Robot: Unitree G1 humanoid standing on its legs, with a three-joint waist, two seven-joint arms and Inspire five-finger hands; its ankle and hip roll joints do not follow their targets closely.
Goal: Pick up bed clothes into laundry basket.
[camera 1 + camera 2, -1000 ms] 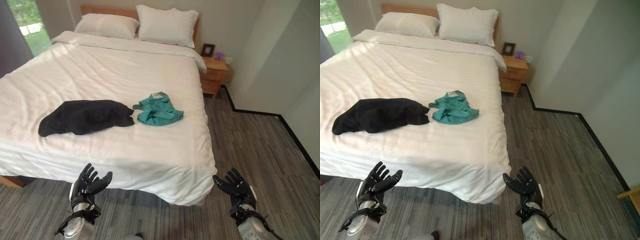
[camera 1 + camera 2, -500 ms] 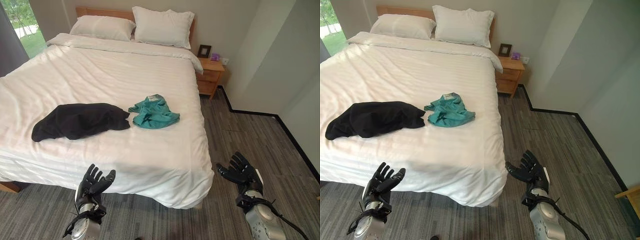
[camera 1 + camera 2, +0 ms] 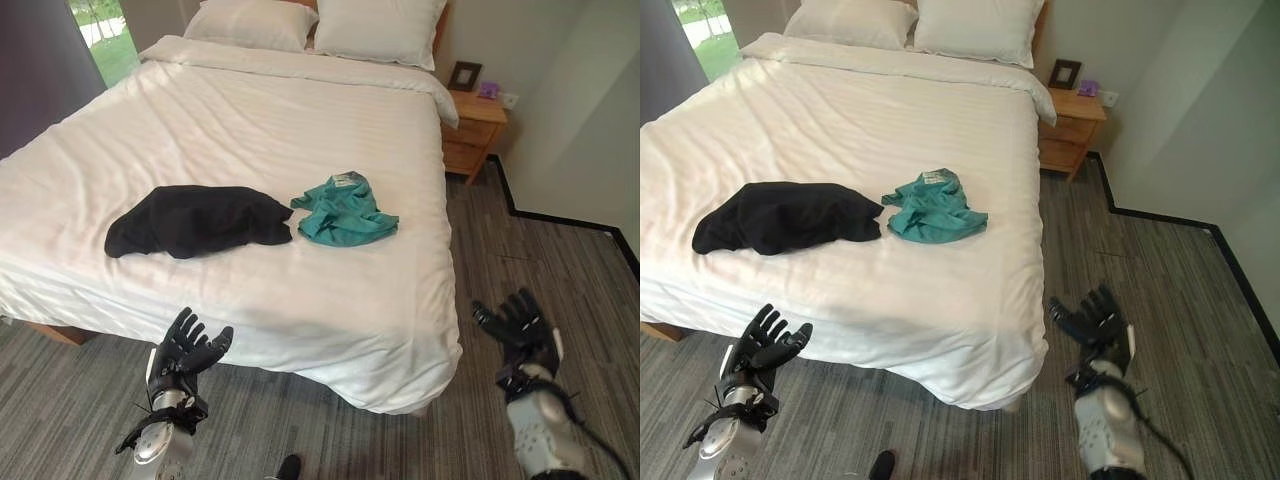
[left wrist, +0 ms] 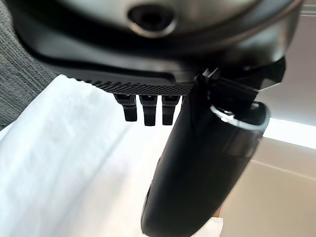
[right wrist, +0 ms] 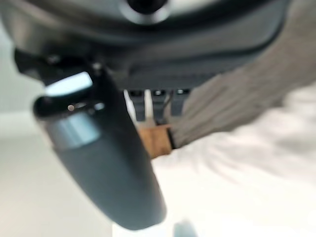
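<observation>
I am looking down at a wide bed (image 3: 250,120) made up in white sheets, and the two pieces I am after are lying on its near half. The black garment (image 3: 195,218) is sprawling in a loose heap toward the left, and the teal garment (image 3: 343,210) is bunching up just to its right — the two are almost touching at their near corners. Both are resting well in from the bed's near edge.

My left hand (image 3: 183,348) is hovering low in front of the near edge of the mattress, fingers spread and straight, holding nothing. My right hand (image 3: 520,325) is hanging off the bed's near right corner, over the grey striped floor (image 3: 560,270), and its fingers are also fanning out with nothing in them. In the left wrist view the left hand's fingers (image 4: 144,109) are pointing out straight over the white sheet.

Two white pillows (image 3: 375,25) are sitting at the far end of the bed. A wooden nightstand (image 3: 473,130) is standing beside the far right corner, carrying a small dark picture frame (image 3: 463,75).
</observation>
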